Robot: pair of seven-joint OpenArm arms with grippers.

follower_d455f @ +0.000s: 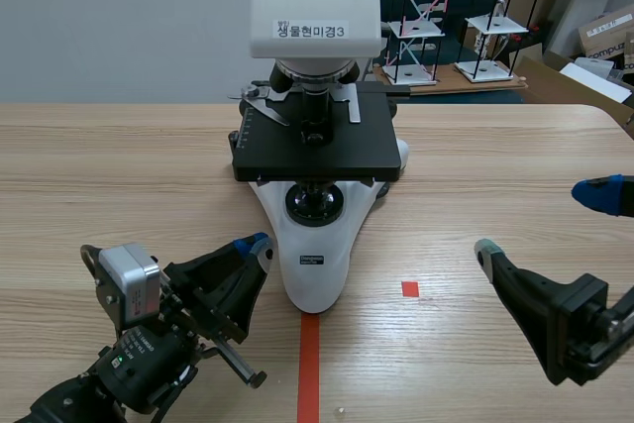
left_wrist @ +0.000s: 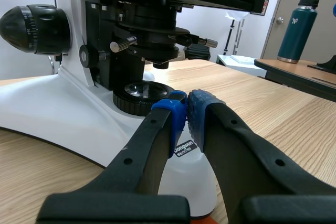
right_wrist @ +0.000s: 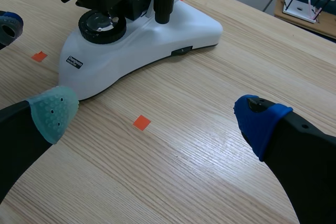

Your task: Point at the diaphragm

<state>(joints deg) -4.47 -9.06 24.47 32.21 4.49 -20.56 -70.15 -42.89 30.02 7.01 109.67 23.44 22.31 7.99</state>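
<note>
Left claw [left_wrist: 186, 114]: closed on nothing, blue pads meeting, at the front end of the microscope [left_wrist: 52, 108] base; whether it touches the base is unclear. Right claw [right_wrist: 157, 114]: fingers wide apart, holding nothing, to the microscope's right, well apart from it. The microscope head is cut off, and the stage hides the diaphragm in the scene view. Diaphragm [left_wrist: 152, 38]: black stacked rings under the microscope stage, above the round base lamp [left_wrist: 137, 92], with a silver-tipped lever jutting sideways. Wooden bench [follower_d455f: 119, 165] beneath the microscope.
</note>
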